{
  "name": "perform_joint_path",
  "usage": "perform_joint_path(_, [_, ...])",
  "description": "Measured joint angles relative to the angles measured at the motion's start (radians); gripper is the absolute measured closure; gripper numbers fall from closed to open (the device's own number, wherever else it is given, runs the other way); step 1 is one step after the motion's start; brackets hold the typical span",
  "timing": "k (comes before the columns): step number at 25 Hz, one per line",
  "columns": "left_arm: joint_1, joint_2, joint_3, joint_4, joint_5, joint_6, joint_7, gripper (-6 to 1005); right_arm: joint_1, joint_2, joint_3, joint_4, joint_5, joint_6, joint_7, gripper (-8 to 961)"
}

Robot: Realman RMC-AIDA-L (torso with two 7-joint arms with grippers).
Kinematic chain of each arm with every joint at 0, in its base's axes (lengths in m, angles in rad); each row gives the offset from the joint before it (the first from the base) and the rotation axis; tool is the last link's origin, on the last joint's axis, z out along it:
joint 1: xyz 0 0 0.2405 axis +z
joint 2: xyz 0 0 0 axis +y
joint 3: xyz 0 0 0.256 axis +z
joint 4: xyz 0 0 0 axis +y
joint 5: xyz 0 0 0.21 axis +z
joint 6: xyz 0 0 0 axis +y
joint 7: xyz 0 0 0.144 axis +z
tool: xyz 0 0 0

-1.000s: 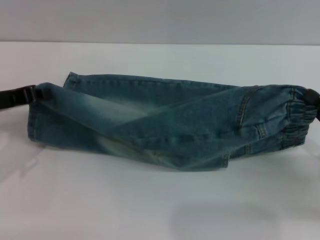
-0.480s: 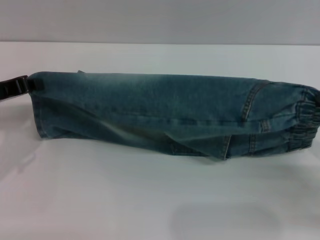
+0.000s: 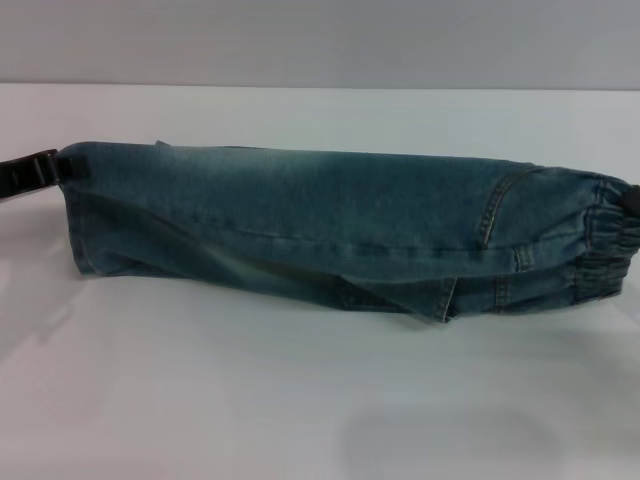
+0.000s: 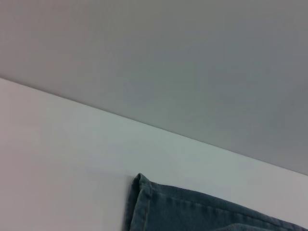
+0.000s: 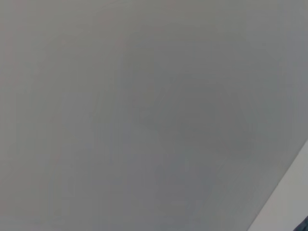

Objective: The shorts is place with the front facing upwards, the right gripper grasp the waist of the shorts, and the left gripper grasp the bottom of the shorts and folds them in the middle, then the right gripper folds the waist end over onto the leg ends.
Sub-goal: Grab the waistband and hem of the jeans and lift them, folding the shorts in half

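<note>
The upper layer of the shorts [image 3: 340, 230] is now held lengthwise above the counter [image 3: 300, 400], flatter than a second ago. The left claw [image 3: 30, 172] pinches the hem end, the right claw [image 3: 630, 198] the waist [image 3: 610, 240]; cross-fold comes next.

The shorts [image 3: 340, 235] are being folded lengthwise across the white table [image 3: 300, 400]. Bare tabletop is stretching wide in front of the shorts and narrower behind them; the left gripper [image 3: 30, 172] is blocking their left end.
</note>
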State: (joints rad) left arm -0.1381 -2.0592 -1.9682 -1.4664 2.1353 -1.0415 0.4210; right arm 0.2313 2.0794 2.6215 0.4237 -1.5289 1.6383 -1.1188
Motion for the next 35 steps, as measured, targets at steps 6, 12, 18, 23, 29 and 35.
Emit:
perform_joint_path(6, [-0.001,-0.001,0.000,0.000,-0.011,0.000,0.013,910,0.006,-0.001,0.000,-0.006,0.002,0.000,0.003,941])
perform_joint_path(12, [-0.004,-0.002,0.000,0.008,-0.038,0.000,0.031,910,0.019,-0.001,0.008,-0.022,0.003,0.000,0.007,941])
perform_joint_path(18, [-0.029,-0.002,0.001,0.035,-0.054,0.010,0.048,910,0.037,-0.001,0.010,-0.050,0.027,-0.003,0.002,941])
perform_joint_path(23, [-0.058,-0.002,0.001,0.067,-0.058,0.016,0.058,911,0.041,-0.001,0.014,-0.061,0.069,-0.008,0.002,941])
perform_joint_path(29, [-0.087,0.000,-0.002,0.101,-0.064,0.023,0.064,912,0.040,-0.001,0.017,-0.071,0.104,-0.018,0.006,942])
perform_joint_path(35, [-0.105,0.000,-0.001,0.122,-0.064,0.032,0.067,891,0.043,-0.001,0.026,-0.087,0.113,-0.052,0.009,942])
